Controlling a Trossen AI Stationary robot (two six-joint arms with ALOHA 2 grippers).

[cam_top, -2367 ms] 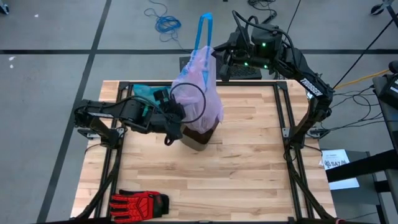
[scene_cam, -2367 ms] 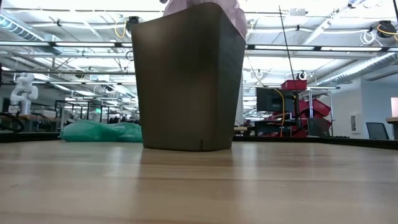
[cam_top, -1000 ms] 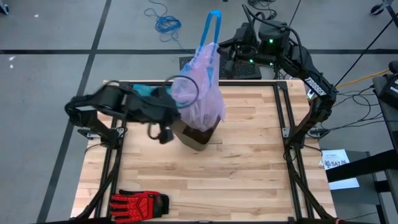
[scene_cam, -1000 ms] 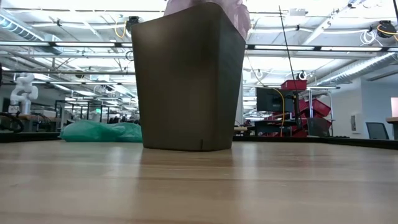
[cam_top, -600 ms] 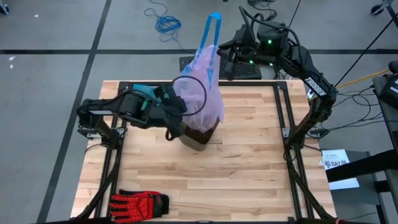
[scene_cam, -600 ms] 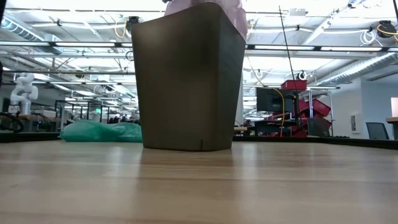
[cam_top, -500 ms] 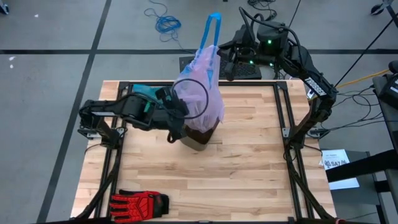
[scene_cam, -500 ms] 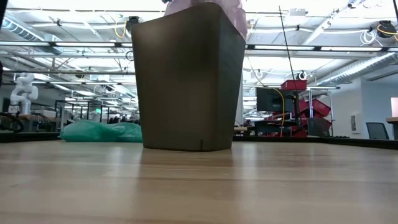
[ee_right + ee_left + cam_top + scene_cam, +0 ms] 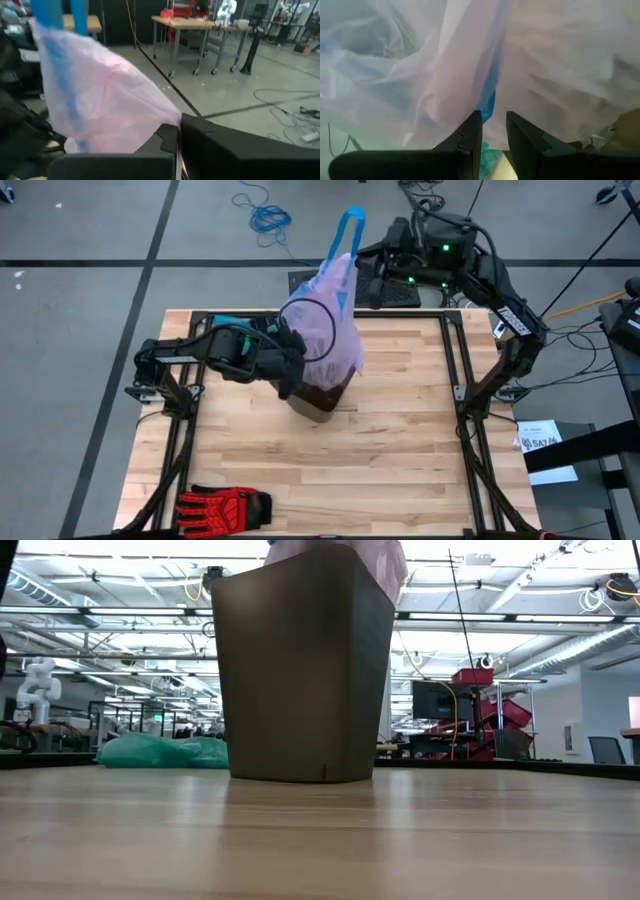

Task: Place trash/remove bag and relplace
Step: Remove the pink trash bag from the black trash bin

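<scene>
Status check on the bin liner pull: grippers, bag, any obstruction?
Right gripper shut on thin translucent pink plastic liner bag, lifting it. Left gripper slightly parted against bag. Bag bottom inside dark bin.

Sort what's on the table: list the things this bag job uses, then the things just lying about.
In use:
pink bag, shut right gripper holding it up
brown bin
left gripper against the bag

Lying about:
red glove
green bag at the table's far edge
</scene>
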